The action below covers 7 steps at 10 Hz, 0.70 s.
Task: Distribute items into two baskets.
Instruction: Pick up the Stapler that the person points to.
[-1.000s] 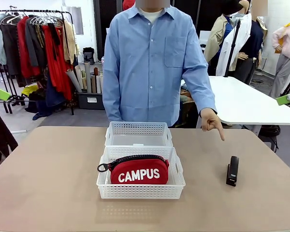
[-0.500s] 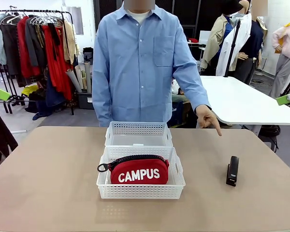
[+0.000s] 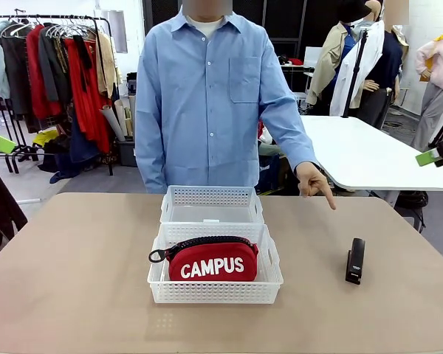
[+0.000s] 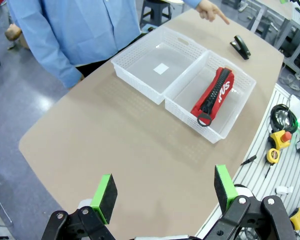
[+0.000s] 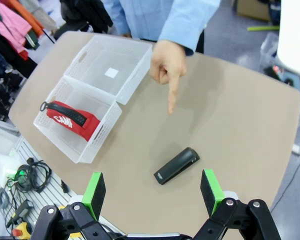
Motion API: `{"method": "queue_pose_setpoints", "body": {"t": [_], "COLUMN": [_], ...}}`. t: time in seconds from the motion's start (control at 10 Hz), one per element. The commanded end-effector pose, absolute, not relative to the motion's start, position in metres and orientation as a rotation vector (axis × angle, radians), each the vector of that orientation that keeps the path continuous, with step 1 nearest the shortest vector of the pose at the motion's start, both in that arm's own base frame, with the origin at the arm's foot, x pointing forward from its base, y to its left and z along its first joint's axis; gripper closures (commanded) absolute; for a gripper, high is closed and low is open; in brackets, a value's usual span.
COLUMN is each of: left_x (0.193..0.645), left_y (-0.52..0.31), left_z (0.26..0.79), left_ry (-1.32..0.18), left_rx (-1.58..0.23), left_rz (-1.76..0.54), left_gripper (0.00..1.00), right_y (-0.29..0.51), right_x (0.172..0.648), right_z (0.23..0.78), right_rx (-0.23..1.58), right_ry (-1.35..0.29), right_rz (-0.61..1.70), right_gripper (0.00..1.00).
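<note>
Wrist views: sticker (image 4: 161, 69), perhaps, in far basket (image 4: 137, 82)

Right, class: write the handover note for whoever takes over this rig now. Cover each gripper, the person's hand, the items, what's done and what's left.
Left gripper: open, holding nothing, high above the table.
Right gripper: open, holding nothing, high up, off to the right of the black stapler.
Person's hand: index finger pointing down toward the stapler.
Done: red CAMPUS pouch lies in the near basket.
Left: the stapler lies on the table, to the robot's right of the baskets and apart from them. The far basket holds neither item, so the stapler probably goes there next.
</note>
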<state>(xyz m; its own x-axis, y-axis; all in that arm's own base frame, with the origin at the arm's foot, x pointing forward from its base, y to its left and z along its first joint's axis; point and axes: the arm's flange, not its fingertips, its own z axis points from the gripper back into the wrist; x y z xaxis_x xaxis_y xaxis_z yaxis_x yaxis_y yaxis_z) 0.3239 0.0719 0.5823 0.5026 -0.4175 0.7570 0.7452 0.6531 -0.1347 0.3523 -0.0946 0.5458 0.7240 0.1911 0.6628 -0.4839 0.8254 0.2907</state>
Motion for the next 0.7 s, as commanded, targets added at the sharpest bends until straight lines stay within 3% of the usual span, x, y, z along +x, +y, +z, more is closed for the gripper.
{"method": "queue_pose_setpoints", "body": {"t": [0.0,0.6], "left_x": [0.324,0.324], "left_y": [0.072,0.072], "left_z": [0.583,0.583], "left_ry": [-0.760,-0.760], "left_rx": [-0.487,-0.487], "left_rz": [-0.738,-0.738], "left_gripper": [0.00,0.00], "right_y": [-0.081,-0.044], "right_x": [0.372,0.404], "right_z": [0.549,0.520], "right_rx": [0.490,0.432], "right_ry": [-0.589,-0.422], "right_rz": [0.264,-0.208], "right_gripper": [0.00,0.00]}}
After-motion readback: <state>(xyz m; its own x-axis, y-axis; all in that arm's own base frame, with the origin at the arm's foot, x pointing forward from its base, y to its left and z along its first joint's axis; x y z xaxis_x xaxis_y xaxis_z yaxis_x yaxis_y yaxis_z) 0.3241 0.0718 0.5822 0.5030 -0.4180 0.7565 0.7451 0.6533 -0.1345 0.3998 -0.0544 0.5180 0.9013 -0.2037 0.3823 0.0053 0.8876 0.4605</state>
